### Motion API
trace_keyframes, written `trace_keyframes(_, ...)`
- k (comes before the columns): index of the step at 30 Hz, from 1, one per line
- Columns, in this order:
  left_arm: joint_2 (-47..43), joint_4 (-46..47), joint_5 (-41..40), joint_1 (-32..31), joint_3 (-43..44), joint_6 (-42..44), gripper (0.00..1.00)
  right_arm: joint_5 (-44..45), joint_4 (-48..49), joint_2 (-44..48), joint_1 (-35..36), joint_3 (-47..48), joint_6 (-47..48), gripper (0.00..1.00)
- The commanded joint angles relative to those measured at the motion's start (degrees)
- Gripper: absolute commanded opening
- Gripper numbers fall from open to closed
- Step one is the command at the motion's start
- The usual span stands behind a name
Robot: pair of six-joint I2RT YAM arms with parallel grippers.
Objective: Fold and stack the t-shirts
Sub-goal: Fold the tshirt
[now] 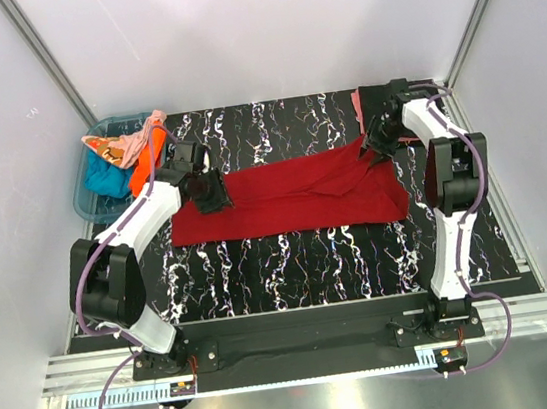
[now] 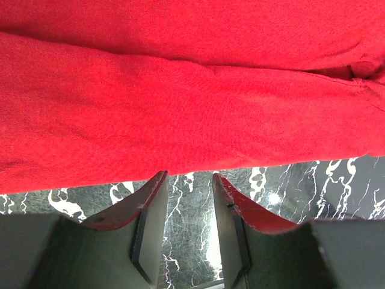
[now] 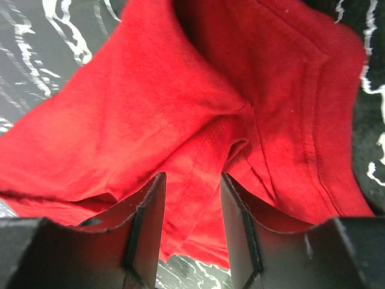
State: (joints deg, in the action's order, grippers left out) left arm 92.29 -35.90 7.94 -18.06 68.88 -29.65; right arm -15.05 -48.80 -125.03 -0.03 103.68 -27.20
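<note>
Lengthwise across table (image 1: 291, 259), dark red t-shirt (image 1: 283, 199)

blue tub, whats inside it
A teal shirt, an orange shirt and a peach shirt, heaped in the tub. The tub floor and anything under the heap are covered.

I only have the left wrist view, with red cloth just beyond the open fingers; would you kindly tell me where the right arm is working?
Observer: The right end effector is over the far right corner of the dark red t-shirt.
Operator: Is it gripping?
Observer: Its fingers stand apart, with cloth showing between them.
Operator: Where are the other shirts?
Observer: A heap of t-shirts sits in the blue tub at the far left.
</note>
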Motion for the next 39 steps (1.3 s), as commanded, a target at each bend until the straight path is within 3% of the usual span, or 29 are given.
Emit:
trace_keyframes(1, -2.03, 1.01, 0.93, -0.13, 1.25, 1.87, 0.40, 0.81, 0.89, -1.88, 0.38, 1.97, 0.57, 0.48)
trace_keyframes(15, -1.50, 0.22, 1.46, -0.04, 1.96, 3.02, 0.40, 5.12, 0.89, -4.25, 0.47, 3.02, 2.24, 0.44)
trace_keyframes(18, -1.50, -0.05, 1.20, -0.04, 2.13, 3.11, 0.40, 4.94, 0.98, -5.13, 0.38, 4.60, 2.77, 0.34)
trace_keyframes(20, -1.50, -0.05, 1.28, -0.04, 2.13, 3.11, 0.40, 5.03, 0.64, -5.40, 0.38, 6.26, 2.85, 0.20)
trace_keyframes(26, -0.97, 0.92, 1.72, -0.04, 1.52, 2.40, 0.40, 1.96, 0.11, -3.91, 0.38, 7.77, 1.10, 0.06)
trace_keyframes(39, -1.24, 1.18, 1.90, -0.04, 1.17, 1.44, 0.40, -1.39, -1.39, -5.84, 2.49, 14.44, -1.27, 0.04)
